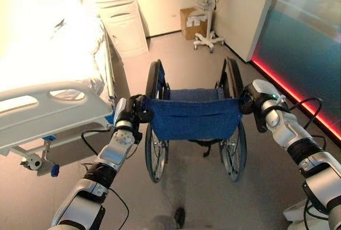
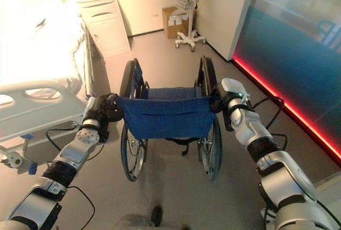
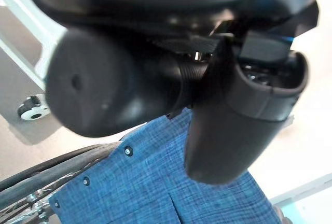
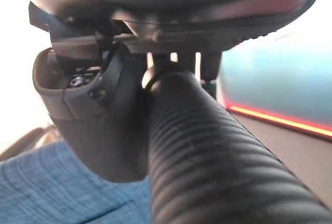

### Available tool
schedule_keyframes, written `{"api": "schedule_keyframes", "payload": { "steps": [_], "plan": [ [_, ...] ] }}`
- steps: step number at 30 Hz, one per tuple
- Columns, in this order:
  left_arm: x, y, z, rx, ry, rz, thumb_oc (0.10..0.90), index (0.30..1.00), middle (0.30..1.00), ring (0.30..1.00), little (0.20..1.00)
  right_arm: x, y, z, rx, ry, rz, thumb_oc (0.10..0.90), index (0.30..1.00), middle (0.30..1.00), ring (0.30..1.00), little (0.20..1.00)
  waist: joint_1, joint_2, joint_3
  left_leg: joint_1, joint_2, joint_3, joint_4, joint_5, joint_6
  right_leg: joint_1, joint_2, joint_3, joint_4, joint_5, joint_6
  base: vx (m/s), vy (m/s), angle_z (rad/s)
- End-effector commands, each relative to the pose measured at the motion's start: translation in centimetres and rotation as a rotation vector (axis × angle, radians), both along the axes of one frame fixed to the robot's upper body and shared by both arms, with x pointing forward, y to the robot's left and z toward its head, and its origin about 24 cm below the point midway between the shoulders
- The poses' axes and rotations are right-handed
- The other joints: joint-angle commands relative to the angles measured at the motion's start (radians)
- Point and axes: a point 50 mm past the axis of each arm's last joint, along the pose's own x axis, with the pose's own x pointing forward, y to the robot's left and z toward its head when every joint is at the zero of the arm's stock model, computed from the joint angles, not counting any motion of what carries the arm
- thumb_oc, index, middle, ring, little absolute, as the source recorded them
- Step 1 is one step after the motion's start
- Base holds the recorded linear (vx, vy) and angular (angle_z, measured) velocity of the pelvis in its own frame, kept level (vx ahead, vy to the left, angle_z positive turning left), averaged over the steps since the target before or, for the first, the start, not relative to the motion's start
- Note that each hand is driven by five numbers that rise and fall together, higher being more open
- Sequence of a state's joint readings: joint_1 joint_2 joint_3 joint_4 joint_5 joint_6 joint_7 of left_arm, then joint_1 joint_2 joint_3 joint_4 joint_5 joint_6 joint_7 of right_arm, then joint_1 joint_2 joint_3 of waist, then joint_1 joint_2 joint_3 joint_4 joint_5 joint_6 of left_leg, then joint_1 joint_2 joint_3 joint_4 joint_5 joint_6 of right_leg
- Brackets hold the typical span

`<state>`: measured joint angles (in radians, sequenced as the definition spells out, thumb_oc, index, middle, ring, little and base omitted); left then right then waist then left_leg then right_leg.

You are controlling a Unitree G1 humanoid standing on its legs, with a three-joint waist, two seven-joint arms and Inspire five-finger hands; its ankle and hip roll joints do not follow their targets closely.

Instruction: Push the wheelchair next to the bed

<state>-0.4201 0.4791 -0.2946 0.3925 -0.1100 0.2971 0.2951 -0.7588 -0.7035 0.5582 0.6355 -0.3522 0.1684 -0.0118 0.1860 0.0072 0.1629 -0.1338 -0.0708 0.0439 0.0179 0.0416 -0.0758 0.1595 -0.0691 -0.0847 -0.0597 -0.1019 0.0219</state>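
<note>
A wheelchair point(image 1: 193, 117) with a blue fabric backrest and large black wheels stands in front of me, facing away. My left hand point(image 1: 136, 108) is curled round its left push handle point(image 3: 109, 92), whose black rubber grip lies in the palm. My right hand point(image 1: 249, 102) is shut on the ribbed right push handle point(image 4: 207, 162). The bed point(image 1: 48, 89), white with a grey plastic footboard, stands to the left of the wheelchair, a short gap from the left wheel.
A white bedside cabinet point(image 1: 124, 25) stands beyond the bed against the far wall. A cardboard box point(image 1: 191, 22) and a wheeled white stand point(image 1: 209, 38) sit at the back. A glass wall with a red floor strip point(image 1: 298, 99) runs along the right.
</note>
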Motion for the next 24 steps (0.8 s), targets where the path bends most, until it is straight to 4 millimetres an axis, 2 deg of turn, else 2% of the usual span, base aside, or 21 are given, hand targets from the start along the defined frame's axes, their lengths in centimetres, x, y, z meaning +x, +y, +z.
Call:
{"api": "schedule_keyframes", "payload": {
  "steps": [1, 3, 4, 5, 6, 7, 8, 10, 11, 12, 13, 15, 18, 20, 21, 23, 24],
  "plan": [
    [-6.1, 0.5, -8.8, -0.039, 0.392, -0.071, 0.4, 0.3, 0.3, 0.3, 0.3, 0.9, -0.7, 3.1, -0.099, -0.009, 0.048, 0.4, 0.3, 0.3, 0.3, 0.3, 0.031, 0.016, 0.019, -0.07, -0.013, 0.108, 0.025, 0.056, 0.023, 0.043, 0.082, -0.214, 0.094, -0.013, 0.06, 0.23, -0.01, -0.72],
    [-6.3, 0.6, -9.2, -0.038, 0.404, -0.022, 0.4, 0.3, 0.3, 0.3, 0.3, 1.4, 0.7, 2.6, -0.078, 0.005, 0.097, 0.4, 0.3, 0.3, 0.3, 0.3, 0.044, 0.004, 0.012, -0.055, -0.029, 0.096, 0.072, 0.017, 0.06, 0.043, 0.095, -0.201, 0.189, -0.071, 0.06, 0.27, -0.041, -0.81],
    [-6.3, 0.7, -9.2, -0.04, 0.401, -0.018, 0.4, 0.3, 0.3, 0.3, 0.3, 1.5, 0.9, 2.5, -0.089, 0.008, 0.108, 0.4, 0.3, 0.3, 0.3, 0.3, 0.047, 0.0, 0.009, -0.052, -0.026, 0.105, 0.074, 0.01, 0.068, 0.045, 0.094, -0.206, 0.22, -0.077, 0.065, 0.26, -0.068, -0.87],
    [-6.2, 0.9, -9.2, -0.031, 0.4, -0.017, 0.4, 0.3, 0.3, 0.3, 0.3, 1.4, 0.9, 2.0, -0.074, 0.017, 0.117, 0.4, 0.3, 0.3, 0.3, 0.3, 0.052, -0.01, -0.001, -0.037, -0.016, 0.131, 0.067, -0.004, 0.09, 0.047, 0.082, -0.227, 0.308, -0.072, 0.085, 0.21, -0.042, -0.87],
    [-6.1, 0.9, -9.1, -0.028, 0.401, -0.017, 0.4, 0.3, 0.3, 0.3, 0.3, 1.3, 0.9, 1.8, -0.068, 0.02, 0.119, 0.4, 0.3, 0.3, 0.3, 0.3, 0.053, -0.012, -0.005, -0.027, -0.013, 0.136, 0.062, -0.006, 0.096, 0.042, 0.073, -0.236, 0.337, -0.062, 0.094, 0.36, -0.053, -0.68],
    [-6.1, 1.0, -9.1, -0.016, 0.399, -0.007, 0.4, 0.3, 0.3, 0.3, 0.3, 1.0, 0.7, 1.3, -0.059, 0.019, 0.135, 0.4, 0.3, 0.3, 0.3, 0.3, 0.049, -0.018, -0.018, 0.009, -0.008, 0.137, 0.034, -0.006, 0.105, 0.017, 0.035, -0.254, 0.441, -0.005, 0.141, 0.32, -0.056, -0.51],
    [-6.1, 1.2, -9.1, -0.007, 0.4, -0.005, 0.4, 0.3, 0.3, 0.3, 0.3, 0.9, 0.6, 1.2, -0.049, 0.022, 0.138, 0.4, 0.3, 0.3, 0.3, 0.3, 0.048, -0.021, -0.024, 0.02, -0.006, 0.134, 0.026, -0.005, 0.101, 0.012, 0.018, -0.257, 0.448, 0.014, 0.158, 0.37, -0.107, -0.24],
    [-6.0, 1.4, -9.0, 0.005, 0.403, -0.004, 0.4, 0.3, 0.3, 0.3, 0.3, 0.9, 0.6, 1.2, -0.043, 0.028, 0.14, 0.4, 0.3, 0.3, 0.3, 0.3, 0.052, -0.023, -0.033, 0.031, 0.002, 0.119, 0.029, -0.008, 0.088, 0.014, -0.022, -0.269, 0.402, 0.022, 0.174, 0.24, -0.181, -0.07],
    [-5.6, 1.4, -8.9, 0.006, 0.399, -0.007, 0.4, 0.3, 0.3, 0.3, 0.3, 1.1, 0.8, 1.3, -0.039, 0.027, 0.14, 0.4, 0.3, 0.3, 0.3, 0.3, 0.054, -0.019, -0.034, 0.041, 0.011, 0.101, 0.032, -0.013, 0.079, 0.01, -0.051, -0.283, 0.35, 0.024, 0.171, 0.14, -0.164, 0.09],
    [-5.6, 1.4, -8.9, 0.006, 0.399, -0.007, 0.4, 0.3, 0.3, 0.3, 0.3, 1.1, 0.8, 1.3, -0.039, 0.027, 0.14, 0.4, 0.3, 0.3, 0.3, 0.3, 0.054, -0.019, -0.033, 0.041, 0.011, 0.101, 0.032, -0.013, 0.079, 0.01, -0.051, -0.284, 0.349, 0.024, 0.171, 0.15, -0.301, 0.01],
    [-4.9, 1.4, -8.4, 0.014, 0.386, -0.021, 0.4, 0.3, 0.3, 0.3, 0.3, 1.5, 0.9, 1.6, -0.033, 0.014, 0.132, 0.4, 0.3, 0.3, 0.3, 0.3, 0.056, -0.005, -0.03, 0.061, 0.029, 0.064, 0.032, -0.021, 0.066, -0.024, -0.086, -0.289, 0.268, 0.038, 0.158, 0.13, -0.349, -0.07],
    [-4.4, 1.4, -8.0, 0.025, 0.376, -0.038, 0.4, 0.3, 0.3, 0.3, 0.3, 1.7, 0.9, 1.8, -0.022, -0.002, 0.118, 0.4, 0.3, 0.3, 0.3, 0.3, 0.049, 0.002, -0.023, 0.09, 0.036, 0.025, 0.021, -0.037, 0.062, -0.068, -0.122, -0.272, 0.182, 0.085, 0.154, 0.14, -0.375, 0.03],
    [-3.5, 1.7, -7.0, 0.037, 0.357, -0.051, 0.4, 0.3, 0.3, 0.3, 0.3, 1.9, 1.0, 2.4, -0.015, -0.032, 0.104, 0.4, 0.3, 0.3, 0.3, 0.3, 0.019, 0.007, -0.01, 0.13, 0.045, -0.029, -0.007, -0.077, 0.068, -0.169, -0.195, -0.206, 0.09, 0.218, 0.18, 0.15, -0.418, 0.36],
    [-3.4, 1.9, -6.8, 0.033, 0.351, -0.045, 0.4, 0.3, 0.3, 0.3, 0.3, 1.8, 1.2, 2.6, -0.026, -0.039, 0.111, 0.4, 0.3, 0.3, 0.3, 0.3, 0.005, 0.005, -0.005, 0.134, 0.049, -0.059, 0.003, -0.105, 0.071, -0.204, -0.227, -0.156, 0.063, 0.262, 0.193, 0.22, -0.541, 0.81],
    [-3.5, 1.9, -6.8, 0.028, 0.345, -0.043, 0.4, 0.3, 0.3, 0.3, 0.3, 1.8, 1.5, 2.9, -0.035, -0.049, 0.116, 0.4, 0.3, 0.3, 0.3, 0.3, -0.001, 0.002, 0.001, 0.126, 0.058, -0.081, 0.035, -0.127, 0.07, -0.217, -0.233, -0.12, 0.072, 0.256, 0.195, 0.23, -0.584, 0.83],
    [-3.5, 1.9, -6.7, 0.026, 0.339, -0.045, 0.4, 0.3, 0.3, 0.3, 0.3, 1.8, 1.7, 3.3, -0.046, -0.062, 0.124, 0.4, 0.3, 0.3, 0.3, 0.3, -0.006, 0.001, 0.007, 0.112, 0.066, -0.095, 0.067, -0.137, 0.067, -0.226, -0.225, -0.099, 0.097, 0.23, 0.192, 0.17, -0.521, 0.74],
    [-3.7, 1.7, -6.8, 0.028, 0.34, -0.055, 0.4, 0.3, 0.3, 0.3, 0.3, 1.6, 1.1, 3.7, -0.025, -0.068, 0.102, 0.4, 0.3, 0.3, 0.3, 0.3, -0.014, -0.012, 0.012, 0.071, 0.092, -0.084, 0.144, -0.145, 0.054, -0.217, -0.204, -0.102, 0.133, 0.17, 0.196, 0.13, -0.475, 0.72]
  ]
}}
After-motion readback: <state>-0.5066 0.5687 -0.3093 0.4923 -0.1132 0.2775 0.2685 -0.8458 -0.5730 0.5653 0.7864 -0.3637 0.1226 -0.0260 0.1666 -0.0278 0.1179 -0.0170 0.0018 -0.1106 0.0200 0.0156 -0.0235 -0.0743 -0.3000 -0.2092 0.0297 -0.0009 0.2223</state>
